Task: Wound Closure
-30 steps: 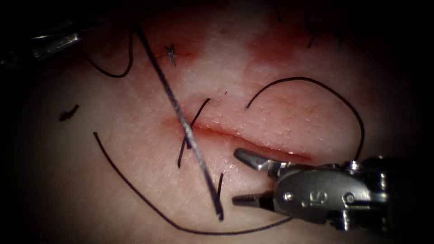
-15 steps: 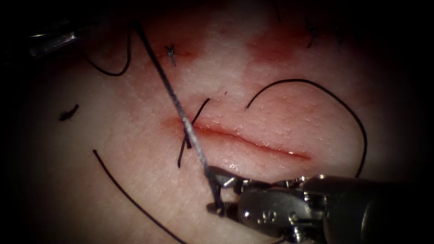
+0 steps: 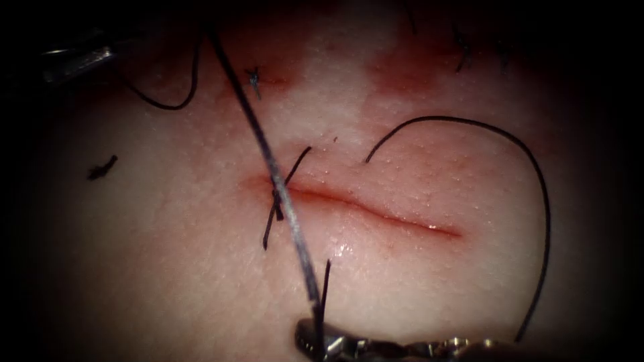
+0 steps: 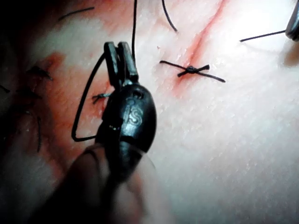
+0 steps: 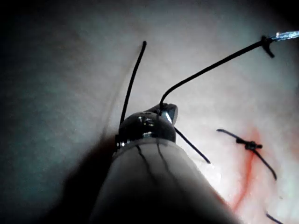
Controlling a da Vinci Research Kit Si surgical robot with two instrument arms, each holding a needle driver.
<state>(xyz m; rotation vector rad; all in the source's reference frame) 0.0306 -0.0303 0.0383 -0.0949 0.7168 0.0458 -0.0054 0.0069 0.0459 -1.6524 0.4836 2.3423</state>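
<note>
The tissue [image 3: 436,288] carries a red cut [image 3: 376,213] with one knotted stitch [image 3: 276,198] at its left end, also seen as the stitch [image 4: 191,70] from the left wrist. A dark thread [image 3: 268,164] runs taut above the tissue from upper left to the bottom edge. My left tool [image 3: 74,60] sits far left of the cut; its jaws [image 4: 120,58] are shut on the thread's upper part. My right tool [image 3: 320,343], below the cut, is shut on the thread near where it comes out of the skin; the right tool [image 5: 166,112] grips the strand leading to the left tool's tip [image 5: 282,35].
A long slack loop of thread [image 3: 530,174] curves over the tissue right of the cut. A smaller loop [image 3: 168,104] lies at the upper left. Cut ends of thread [image 3: 102,167] and an older stitch [image 3: 253,79] sit on the tissue, with red fluid [image 3: 402,74] above.
My right tool moved left, closed its open jaws on the thread near where it comes out of the skin, then drew down to the bottom edge. The loose strand at lower left slid out of sight.
</note>
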